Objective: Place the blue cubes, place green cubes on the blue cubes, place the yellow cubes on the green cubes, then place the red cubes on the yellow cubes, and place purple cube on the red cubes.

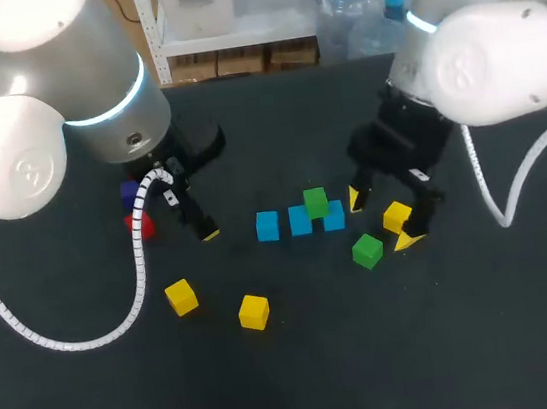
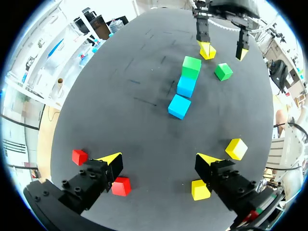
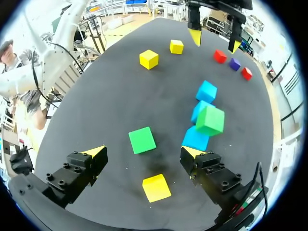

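Note:
Three blue cubes (image 1: 267, 225) lie in a row at mid-table. One green cube (image 1: 316, 202) rests on top, over the middle and right ones. A second green cube (image 1: 366, 251) lies loose in front. My right gripper (image 1: 382, 218) stands open over a yellow cube (image 1: 397, 215), which lies between its fingers untouched (image 3: 156, 187). The loose green cube (image 3: 142, 140) is just ahead of its tips. My left gripper (image 2: 159, 159) is open and holds nothing, with two red cubes (image 2: 121, 186) by one finger and two yellow cubes (image 2: 236, 148) by the other.
A purple cube (image 1: 131, 193) and a red cube (image 1: 140, 225) sit half hidden behind my left arm. Two yellow cubes (image 1: 181, 296) lie at the front left. The table's front edge is bare dark cloth (image 1: 376, 372).

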